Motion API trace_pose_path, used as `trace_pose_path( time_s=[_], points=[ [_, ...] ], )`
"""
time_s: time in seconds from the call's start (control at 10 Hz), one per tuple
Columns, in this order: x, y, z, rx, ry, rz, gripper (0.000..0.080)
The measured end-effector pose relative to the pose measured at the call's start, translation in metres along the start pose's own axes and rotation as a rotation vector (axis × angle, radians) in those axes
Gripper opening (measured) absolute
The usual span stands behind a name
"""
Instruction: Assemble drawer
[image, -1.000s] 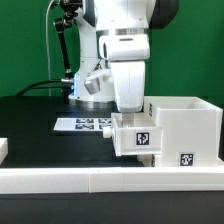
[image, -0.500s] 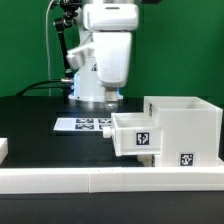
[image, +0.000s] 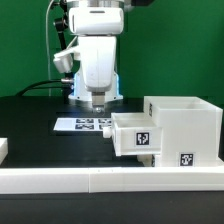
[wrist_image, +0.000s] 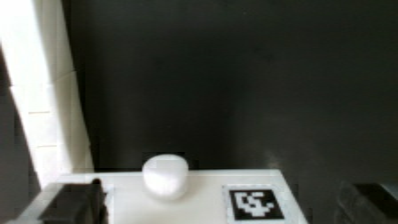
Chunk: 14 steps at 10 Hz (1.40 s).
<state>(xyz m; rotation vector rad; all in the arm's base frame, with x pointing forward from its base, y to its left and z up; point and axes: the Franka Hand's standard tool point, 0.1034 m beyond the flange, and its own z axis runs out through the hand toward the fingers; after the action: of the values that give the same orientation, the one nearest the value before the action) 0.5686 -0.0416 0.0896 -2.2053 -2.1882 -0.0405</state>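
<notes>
The white cube-like drawer housing (image: 185, 125) stands at the exterior view's right, tags on its front. A small white tray (image: 135, 135) sits partly inside it and sticks out toward the left. The wrist view shows the tray's face (wrist_image: 205, 200) with a rounded knob (wrist_image: 166, 175) and a square tag (wrist_image: 258, 203). My gripper (image: 97, 100) hangs above the table, up and to the left of the tray, touching nothing. In the wrist view the gripper (wrist_image: 222, 207) is open and empty, with its dark fingers (wrist_image: 71, 205) wide apart on either side of the tray face.
The marker board (image: 85, 124) lies flat on the black table behind the tray. A long low white rail (image: 100, 180) runs along the front and shows in the wrist view (wrist_image: 36, 90). A small white part (image: 3, 148) sits at the left edge.
My gripper has risen and moved to the exterior view's left, away from the tray. The tray and housing have not moved.
</notes>
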Motion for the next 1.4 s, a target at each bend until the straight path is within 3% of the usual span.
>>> trace_pose_path(
  time_s=[0.1, 0.3, 0.6, 0.8, 1.1, 1.2, 1.4],
  points=[
    [0.002, 0.005, 0.009, 0.008, 0.007, 0.001, 0.0649],
    [0.006, 0.022, 0.013, -0.002, 0.017, -0.011, 0.0649],
    [0.003, 0.023, 0.016, 0.001, 0.018, -0.014, 0.0649],
    [-0.014, 0.019, 0.024, 0.003, 0.105, -0.044, 0.0649],
    [-0.024, 0.019, 0.032, 0.033, 0.195, -0.038, 0.0649],
    [-0.025, 0.022, 0.033, 0.033, 0.199, -0.032, 0.0649],
    [-0.008, 0.025, 0.032, 0.035, 0.200, -0.036, 0.0649]
  ],
)
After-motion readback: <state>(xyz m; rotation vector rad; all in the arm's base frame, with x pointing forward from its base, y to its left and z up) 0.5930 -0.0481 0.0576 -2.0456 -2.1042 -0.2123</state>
